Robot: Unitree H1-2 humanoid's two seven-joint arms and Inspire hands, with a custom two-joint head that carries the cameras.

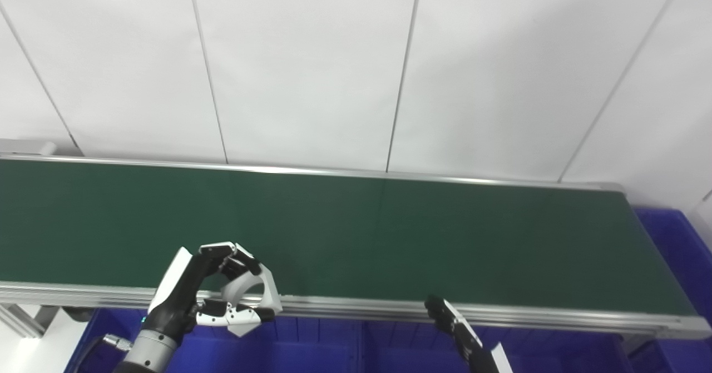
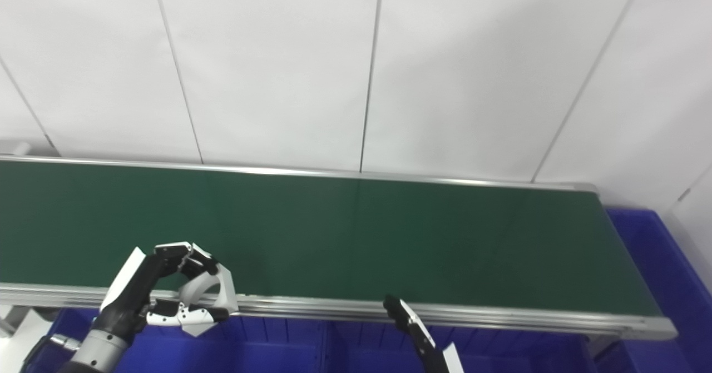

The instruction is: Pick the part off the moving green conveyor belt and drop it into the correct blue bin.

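My left robot hand (image 1: 214, 289) hangs over the near aluminium rail (image 1: 356, 306) of the green conveyor belt (image 1: 356, 234), fingers (image 1: 245, 264) curled downward with the thumb (image 1: 233, 317) lying across beneath them. They enclose a white-grey part with a round opening, so it is curled shut on the part. My right robot hand (image 1: 453, 326) rises from the bottom edge just short of the same rail; only its dark fingertips and a white panel show, and I cannot tell whether it is spread or closed.

The belt runs across the whole width, its far edge bounded by a second silver rail (image 1: 311, 170) set against the white panelled wall (image 1: 356, 61). No part is visible on the belt, as the piece I am to pick is already in my left hand. The green surface lies bare from the left edge to the belt's right end (image 1: 626, 192), giving wide room between my two hands.

Blue bins (image 1: 334, 345) sit below the near rail, under both hands, with a divider between compartments. Another blue bin (image 1: 678, 250) lies past the belt's right end, beside the wall.
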